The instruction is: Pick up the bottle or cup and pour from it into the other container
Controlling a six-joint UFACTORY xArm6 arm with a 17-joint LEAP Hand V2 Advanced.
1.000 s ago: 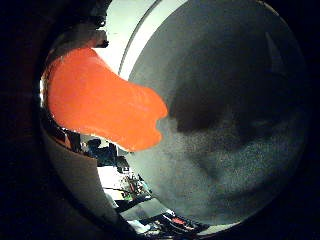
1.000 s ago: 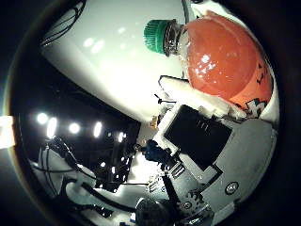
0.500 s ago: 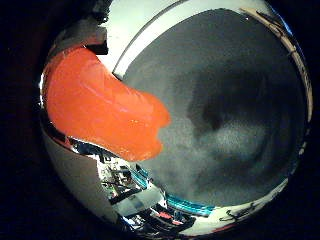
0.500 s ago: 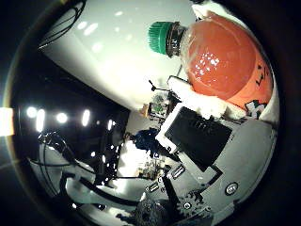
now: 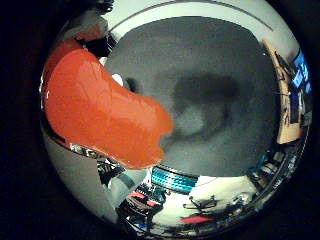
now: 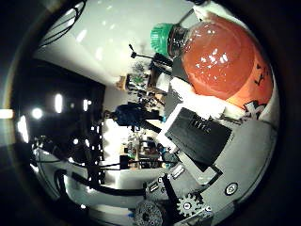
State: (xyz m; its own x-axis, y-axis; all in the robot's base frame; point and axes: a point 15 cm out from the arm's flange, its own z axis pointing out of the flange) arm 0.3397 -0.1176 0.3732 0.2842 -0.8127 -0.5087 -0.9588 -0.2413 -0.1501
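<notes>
Robot hand (image 6: 207,155) parts of black and white, with a small gear near the palm, press against the orange bottle (image 6: 221,70) in the thumb-side view, and the bottle fills much of both palm views, so it sits close against the palm; I judge the fingers curled around it in a firm hold, though the fingertips on its far side are out of sight. In that same view the green cap (image 6: 162,38) is on the neck, with the room and its lights behind it, which suggests the bottle is lifted clear. Orange drink fills most of the clear body, with bright glints on its surface. From the little-finger side, the bottle's lower body lies across a dark grey mat (image 5: 215,65) with a soft shadow on it, and a teal ribbed object (image 5: 172,179) sits at the mat's edge; I cannot tell whether that is the receiving container, and no open cup or bowl shows clearly in either view. The main risk as I see it: with the cap on, tilting gives no pour at all. A nearly full, smooth bottle could also slide or twist in the fingers as it tilts, and with the target unseen, any liquid could land on the mat.
</notes>
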